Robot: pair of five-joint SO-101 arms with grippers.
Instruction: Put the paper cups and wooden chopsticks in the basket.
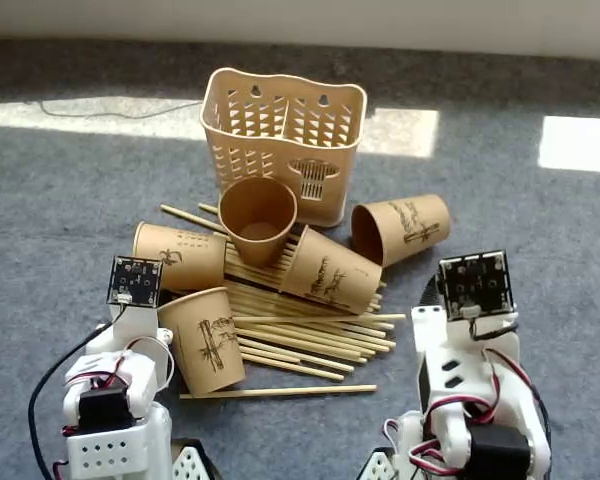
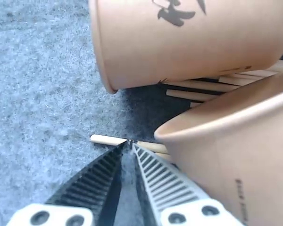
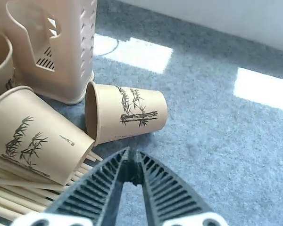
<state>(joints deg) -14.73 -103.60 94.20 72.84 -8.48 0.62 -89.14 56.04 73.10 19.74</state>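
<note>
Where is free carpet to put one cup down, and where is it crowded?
Free: carpet right of the rightmost lying cup, and left of the basket and leftmost cup. Crowded: in front of the basket, where cups lie over chopsticks.

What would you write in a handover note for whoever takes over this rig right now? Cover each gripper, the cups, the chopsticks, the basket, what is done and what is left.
Left gripper: shut, tips at the end of one chopstick; I cannot tell if it is pinched.
Right gripper: shut, empty, near a lying cup.
Basket: upright, nothing seen inside.
Upright cup in front of the basket; four other cups on or beside the chopstick pile.
Done: nothing.
Left: five cups, all chopsticks.
</note>
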